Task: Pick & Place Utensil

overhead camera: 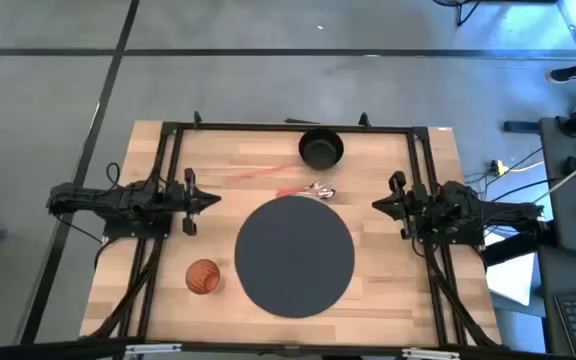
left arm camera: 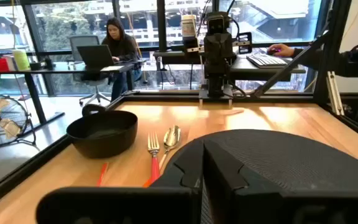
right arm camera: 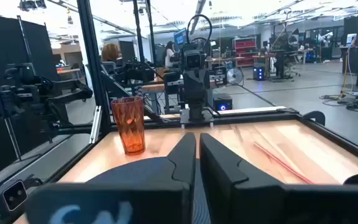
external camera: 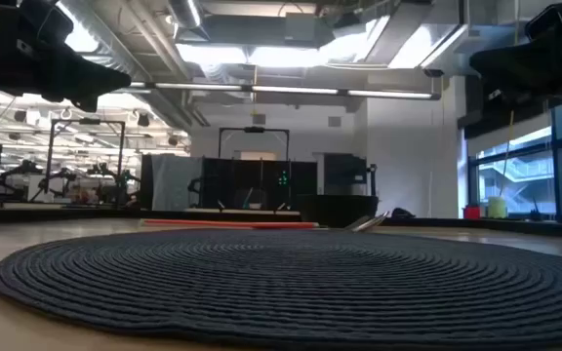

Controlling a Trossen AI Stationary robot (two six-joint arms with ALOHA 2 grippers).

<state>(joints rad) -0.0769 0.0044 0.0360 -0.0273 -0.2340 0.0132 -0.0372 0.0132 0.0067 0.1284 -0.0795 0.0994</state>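
A fork (left arm camera: 153, 145) and a spoon (left arm camera: 171, 138) with red handles lie side by side on the wooden table, between a black pan (overhead camera: 320, 150) and a round dark woven mat (overhead camera: 293, 257); their heads (overhead camera: 318, 190) rest at the mat's far edge. An orange cup (overhead camera: 202, 276) stands left of the mat. My left gripper (overhead camera: 216, 200) hovers shut at the table's left side, pointing right toward the mat. My right gripper (overhead camera: 374, 204) hovers shut at the right side, pointing left. Neither touches anything.
A thin red stick (overhead camera: 258, 173) lies on the wood left of the pan. A black frame (overhead camera: 288, 127) runs around the table. Bare wood shows near both grippers. A person sits at a desk (left arm camera: 114, 43) beyond the table.
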